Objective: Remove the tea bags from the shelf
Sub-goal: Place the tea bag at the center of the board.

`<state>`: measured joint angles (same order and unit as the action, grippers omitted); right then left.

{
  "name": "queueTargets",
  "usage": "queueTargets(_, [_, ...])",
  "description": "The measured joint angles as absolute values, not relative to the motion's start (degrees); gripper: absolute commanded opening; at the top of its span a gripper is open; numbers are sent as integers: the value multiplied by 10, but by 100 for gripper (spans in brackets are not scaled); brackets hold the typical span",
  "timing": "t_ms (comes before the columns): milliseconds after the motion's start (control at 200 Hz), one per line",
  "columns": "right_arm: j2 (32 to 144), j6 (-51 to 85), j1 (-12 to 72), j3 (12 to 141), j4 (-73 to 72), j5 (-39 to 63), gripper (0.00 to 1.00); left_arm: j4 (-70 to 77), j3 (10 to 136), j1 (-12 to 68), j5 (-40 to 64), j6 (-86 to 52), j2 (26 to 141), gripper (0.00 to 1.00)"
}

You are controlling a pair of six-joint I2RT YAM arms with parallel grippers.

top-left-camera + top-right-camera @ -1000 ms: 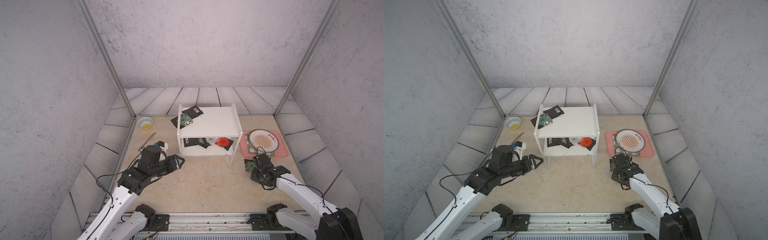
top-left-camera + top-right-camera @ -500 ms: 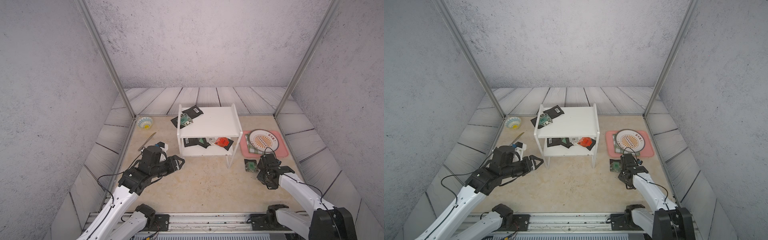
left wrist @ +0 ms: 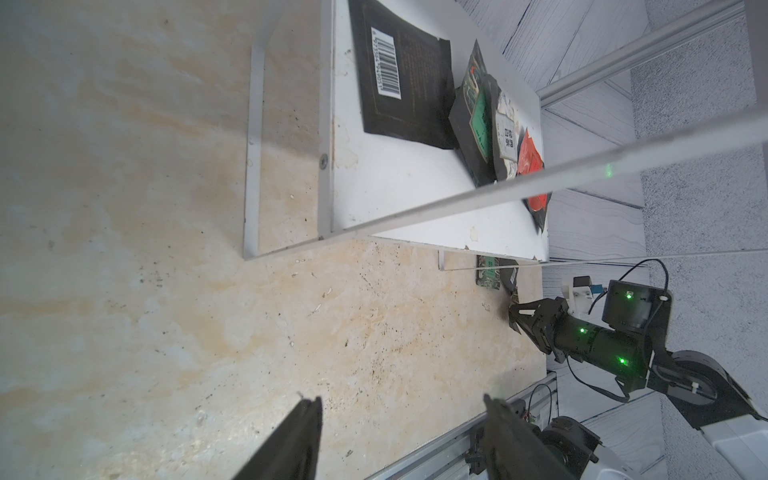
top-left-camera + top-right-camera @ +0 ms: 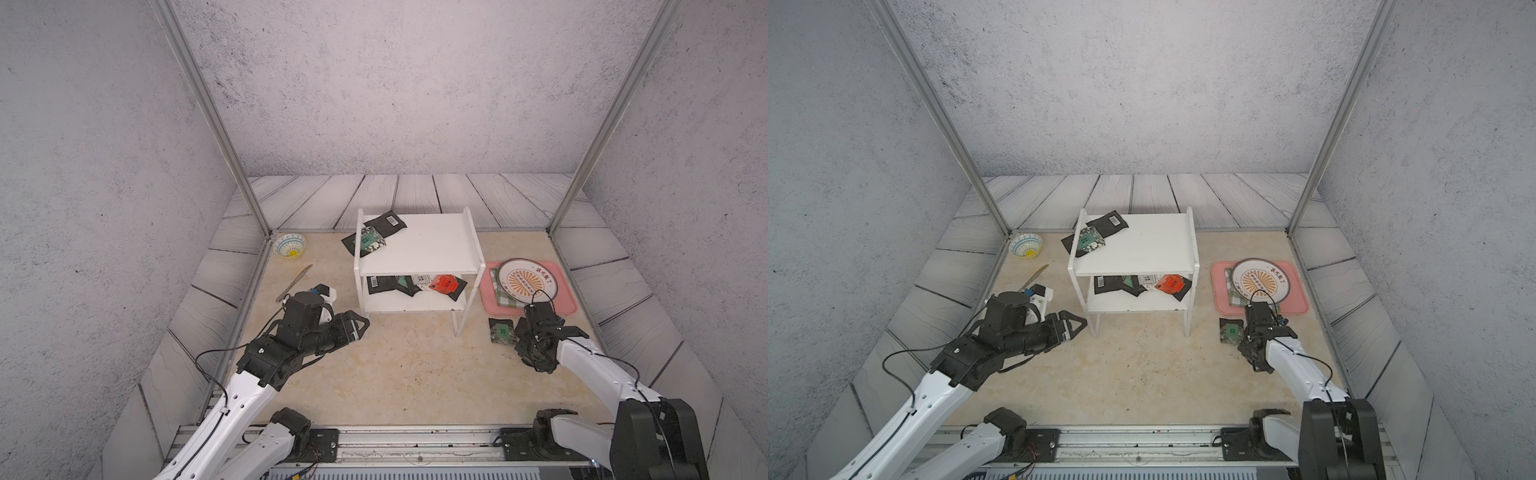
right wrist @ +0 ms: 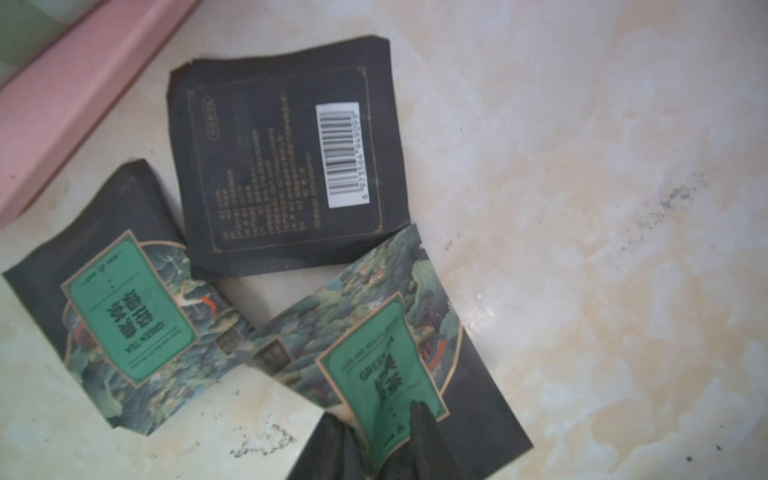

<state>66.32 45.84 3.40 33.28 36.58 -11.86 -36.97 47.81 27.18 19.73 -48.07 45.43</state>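
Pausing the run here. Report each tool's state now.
Left tool: open, empty.
Right tool: a green tea bag lies between its jaws; whether it grips cannot be told.

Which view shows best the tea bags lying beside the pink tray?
The right wrist view: three tea bags fill it, print readable, the right gripper straddling one. Both top views show only a small dark patch beside that gripper; the left wrist view, a distant sliver beyond the shelf.

The green tea bag [image 5: 374,353], low in the frame, says "GREEN". The black tea bag [image 5: 286,158] above it carries a barcode.
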Motion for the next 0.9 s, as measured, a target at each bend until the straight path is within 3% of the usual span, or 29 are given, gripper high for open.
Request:
queueTargets(220, [664, 445, 33, 376, 383, -101, 47, -369, 478, 272, 197, -481, 454, 66])
queueTargets(641, [656, 432, 33, 398, 429, -90, 48, -366, 478, 272, 197, -481, 454, 66])
queueTargets(901, [581, 392, 33, 446, 466, -55, 50, -367, 482, 272, 197, -481, 453, 66])
